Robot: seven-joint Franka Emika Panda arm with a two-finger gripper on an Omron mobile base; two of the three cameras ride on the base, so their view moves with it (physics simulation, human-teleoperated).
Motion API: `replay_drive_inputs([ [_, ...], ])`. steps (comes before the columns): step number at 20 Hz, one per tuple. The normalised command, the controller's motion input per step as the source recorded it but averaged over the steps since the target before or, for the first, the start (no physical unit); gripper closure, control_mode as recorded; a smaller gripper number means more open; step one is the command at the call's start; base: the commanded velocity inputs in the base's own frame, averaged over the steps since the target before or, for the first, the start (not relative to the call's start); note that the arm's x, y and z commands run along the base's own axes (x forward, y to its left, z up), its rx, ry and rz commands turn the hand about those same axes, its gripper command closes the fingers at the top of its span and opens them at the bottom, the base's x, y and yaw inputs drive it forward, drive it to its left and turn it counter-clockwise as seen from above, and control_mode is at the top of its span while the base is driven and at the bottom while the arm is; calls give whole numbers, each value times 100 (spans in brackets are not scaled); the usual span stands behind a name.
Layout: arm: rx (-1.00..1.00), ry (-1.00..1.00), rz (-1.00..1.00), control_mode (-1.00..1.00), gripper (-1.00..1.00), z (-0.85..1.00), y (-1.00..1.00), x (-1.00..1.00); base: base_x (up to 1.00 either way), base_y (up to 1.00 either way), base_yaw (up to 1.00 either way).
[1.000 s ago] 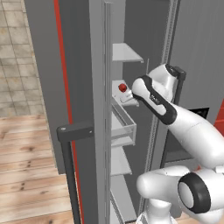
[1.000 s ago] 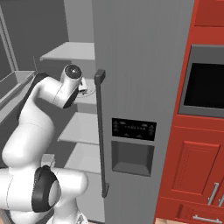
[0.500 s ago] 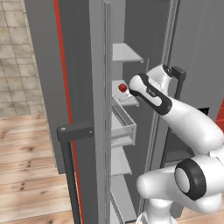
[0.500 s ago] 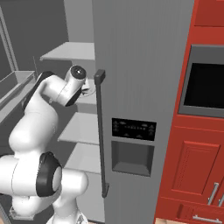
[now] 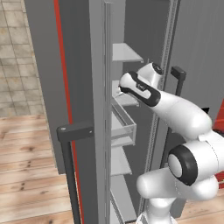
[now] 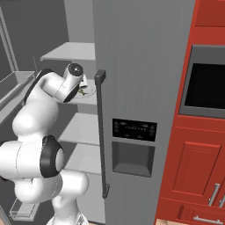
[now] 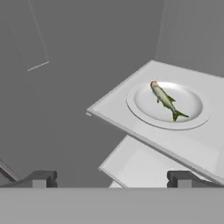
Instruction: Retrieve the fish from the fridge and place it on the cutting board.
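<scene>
The fish (image 7: 165, 99), a slender greenish-grey sliver, lies on a round white plate (image 7: 139, 109) on a pale grey shelf (image 7: 113, 110) inside the fridge (image 6: 140, 66). My gripper (image 7: 111, 179) is open and empty, a short way in front of that shelf and higher than it, with the fish ahead and to the right. From the right base view the fish (image 6: 82, 91) is a small green speck just beyond my wrist (image 6: 72, 74). The white arm (image 5: 175, 109) reaches in past the open left door (image 5: 65, 65). The cutting board is out of view.
The open door's black handle (image 5: 70, 166) stands at the lower left. A clear drawer (image 5: 124, 127) juts out under my hand. The right door is shut, with a black bar handle (image 6: 101, 132) and a dark dispenser panel (image 6: 134, 129). Red cabinets and an oven (image 6: 204, 88) stand to the right.
My hand has pushed further into the fridge toward the plate's shelf. The small red ball seen earlier is now hidden behind it. The jaws stay wide.
</scene>
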Motion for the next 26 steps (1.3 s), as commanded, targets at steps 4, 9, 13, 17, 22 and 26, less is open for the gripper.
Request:
replay_drive_inputs([
  [4,-2,0,-3,-100,-100,-9,20,33,0,0,0],
  [9,-4,0,-3,-100,-100,-12,19,27,0,0,0],
  [13,-4,0,-3,-100,-100,-14,16,26,0,0,0],
  [17,-1,0,-3,-100,-100,-3,11,28,0,0,0],
  [22,0,0,-1,-100,-100,-9,0,30,0,0,0],
  [26,0,0,0,-100,-100,-7,0,30,0,0,0],
])
